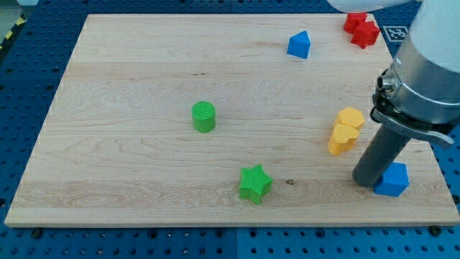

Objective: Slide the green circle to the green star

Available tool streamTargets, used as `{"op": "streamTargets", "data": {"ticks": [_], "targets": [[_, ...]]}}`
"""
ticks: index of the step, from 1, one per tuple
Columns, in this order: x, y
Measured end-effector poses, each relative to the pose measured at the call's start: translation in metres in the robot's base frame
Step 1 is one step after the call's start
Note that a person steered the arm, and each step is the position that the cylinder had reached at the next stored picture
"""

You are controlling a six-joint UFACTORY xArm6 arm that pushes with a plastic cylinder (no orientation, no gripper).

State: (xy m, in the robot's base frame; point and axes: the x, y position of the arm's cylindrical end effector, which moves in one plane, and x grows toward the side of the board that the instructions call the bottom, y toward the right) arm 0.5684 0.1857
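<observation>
The green circle [204, 116] is a short upright cylinder left of the board's middle. The green star [255, 183] lies below and to the right of it, near the view's bottom edge of the board, well apart from it. My tip [365, 180] is at the lower right of the board, far to the right of both green blocks. It stands right beside a blue block [393, 180], on that block's left.
Two yellow blocks [346, 129] sit touching each other just up and left of my tip. A blue block [299, 45] and two red blocks [361, 29] lie near the board's top right. The arm's grey body [431, 65] hangs over the right edge.
</observation>
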Motion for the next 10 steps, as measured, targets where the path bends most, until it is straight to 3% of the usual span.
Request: {"op": "streamTargets", "data": {"ticks": [2,4,7,8,9,10], "targets": [[0.0,-0.001],[-0.013,-0.082],[-0.129,-0.157],[-0.163,-0.208],[-0.176,-0.267],[-0.155,-0.286]]}}
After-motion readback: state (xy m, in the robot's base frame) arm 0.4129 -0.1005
